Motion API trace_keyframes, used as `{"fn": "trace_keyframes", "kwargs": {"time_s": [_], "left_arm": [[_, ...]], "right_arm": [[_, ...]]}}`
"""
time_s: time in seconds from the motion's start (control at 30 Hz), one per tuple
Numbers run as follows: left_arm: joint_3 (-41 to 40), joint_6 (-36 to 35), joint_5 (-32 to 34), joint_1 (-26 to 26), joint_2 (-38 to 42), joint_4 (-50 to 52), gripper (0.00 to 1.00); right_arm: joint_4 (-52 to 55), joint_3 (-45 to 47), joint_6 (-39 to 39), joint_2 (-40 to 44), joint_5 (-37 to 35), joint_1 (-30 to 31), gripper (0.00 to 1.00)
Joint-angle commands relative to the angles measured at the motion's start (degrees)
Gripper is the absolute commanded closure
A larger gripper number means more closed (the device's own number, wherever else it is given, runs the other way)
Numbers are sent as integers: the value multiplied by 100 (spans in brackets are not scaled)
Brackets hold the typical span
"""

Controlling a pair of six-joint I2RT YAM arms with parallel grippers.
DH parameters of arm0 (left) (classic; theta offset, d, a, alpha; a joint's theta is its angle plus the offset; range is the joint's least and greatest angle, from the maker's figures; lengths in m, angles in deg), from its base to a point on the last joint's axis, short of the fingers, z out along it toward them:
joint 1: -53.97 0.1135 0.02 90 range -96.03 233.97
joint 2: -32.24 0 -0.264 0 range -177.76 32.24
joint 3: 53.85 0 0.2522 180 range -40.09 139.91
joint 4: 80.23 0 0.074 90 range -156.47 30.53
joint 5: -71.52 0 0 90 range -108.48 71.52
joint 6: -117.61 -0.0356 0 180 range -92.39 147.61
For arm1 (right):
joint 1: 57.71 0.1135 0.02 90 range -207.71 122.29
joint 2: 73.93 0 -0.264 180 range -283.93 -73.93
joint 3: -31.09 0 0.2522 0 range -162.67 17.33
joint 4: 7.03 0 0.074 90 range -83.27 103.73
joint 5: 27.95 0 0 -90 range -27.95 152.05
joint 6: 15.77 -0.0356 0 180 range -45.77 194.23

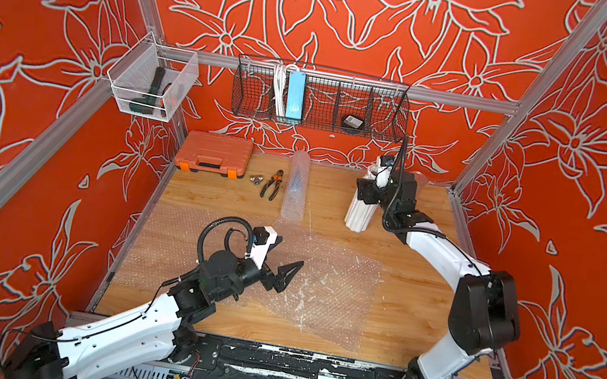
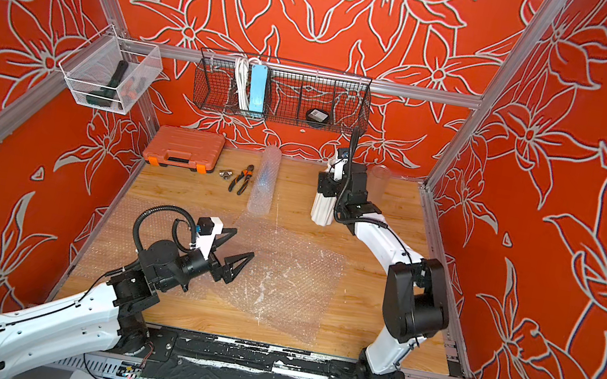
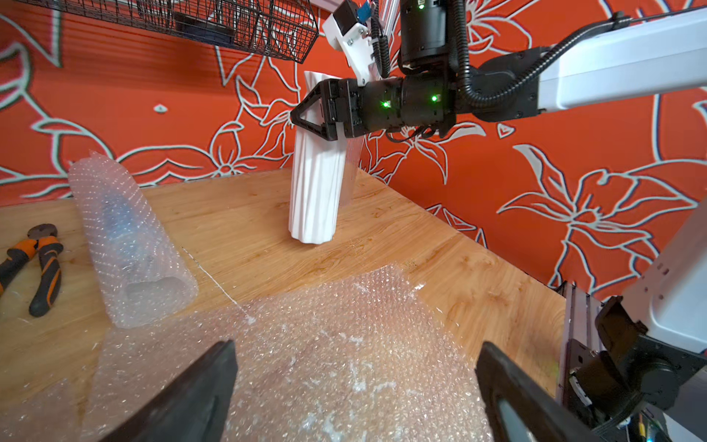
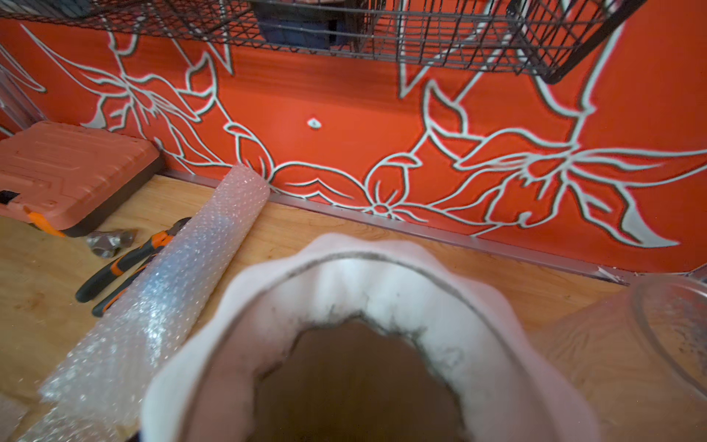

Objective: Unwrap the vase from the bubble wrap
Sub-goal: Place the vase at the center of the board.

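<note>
Taking the wooden table (image 1: pixel 400 300) as a clock face seen from above, with 12 at the back wall, the white ribbed vase (image 1: pixel 359 213) is leaning at about 1 o'clock with no wrap on it. Its top is tipping toward the back wall. The right gripper (image 3: pixel 311 111) is clamping the vase's upper part, with one black finger (image 3: pixel 306 122) lying across the near side. Whether the base is touching the wood cannot be told.

The flat bubble wrap sheet (image 1: pixel 322 286) is lying spread from the centre toward 6 o'clock. The left gripper (image 1: pixel 291 251) is hovering over the sheet's 9 o'clock side with its claw gaping wide and holding nothing.

A rolled bubble wrap tube (image 1: pixel 297 185) with something bluish inside is lying at 12 o'clock, pointing front to back. Just beside it toward 11 o'clock, orange-handled pliers (image 1: pixel 272 184) and a small metal fitting (image 1: pixel 255 178) are lying. An orange tool case (image 1: pixel 214 154) is sitting at 10 to 11 o'clock. A clear glass vessel (image 2: pixel 377 182) is standing just behind the right gripper.
</note>
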Motion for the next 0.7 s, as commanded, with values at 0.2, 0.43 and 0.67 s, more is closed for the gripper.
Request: {"fn": "trace_keyframes", "kwargs": {"time_s": [0.2, 0.43, 0.67], "left_arm": [[-60, 95, -22, -14, 35, 146, 5], [-78, 42, 19, -18, 54, 207, 5], [-106, 6, 87, -16, 32, 201, 5]], "right_arm": [[-1037, -1169, 497, -844, -425, -237, 33], [-1050, -1923, 563, -1536, -615, -383, 33], [-937, -2421, 557, -2009, -846, -519, 33]]}}
